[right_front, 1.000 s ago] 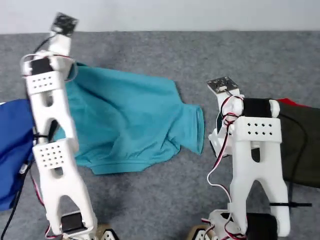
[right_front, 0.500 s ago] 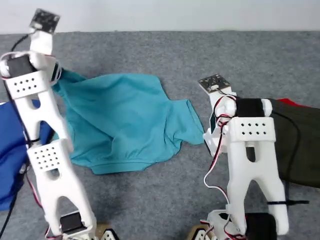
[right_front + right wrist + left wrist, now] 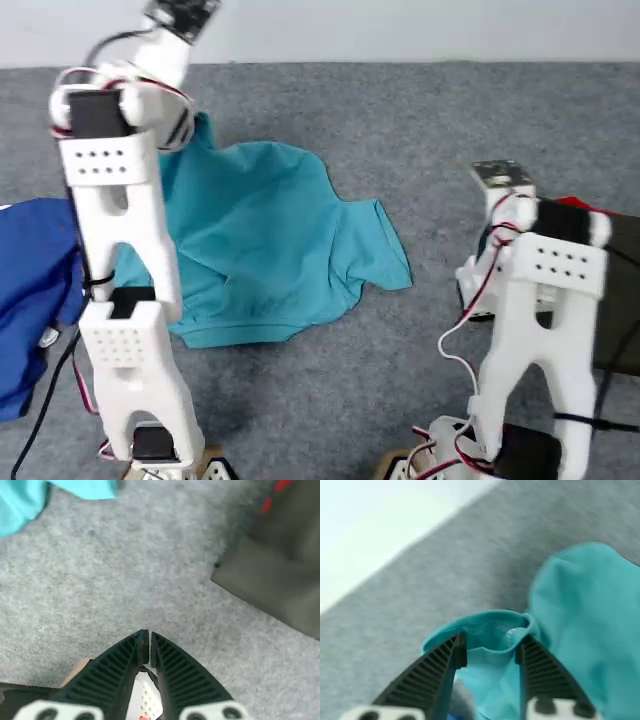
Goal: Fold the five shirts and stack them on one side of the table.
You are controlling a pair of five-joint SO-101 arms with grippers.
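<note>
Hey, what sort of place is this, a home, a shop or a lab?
Probably a robotics test bench, not a home: a white plastic left arm and matching right arm with bare wiring stand at a grey felt-covered table, with a teal fabric shirt on it.

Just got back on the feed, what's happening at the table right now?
The left tool is letting go of an edge of the teal shirt at the far side of the table. That corner is lifted, and the rest lies spread and rumpled. The right tool is shut and empty over bare table, beside a dark shirt. A blue shirt lies by the left arm.
</note>
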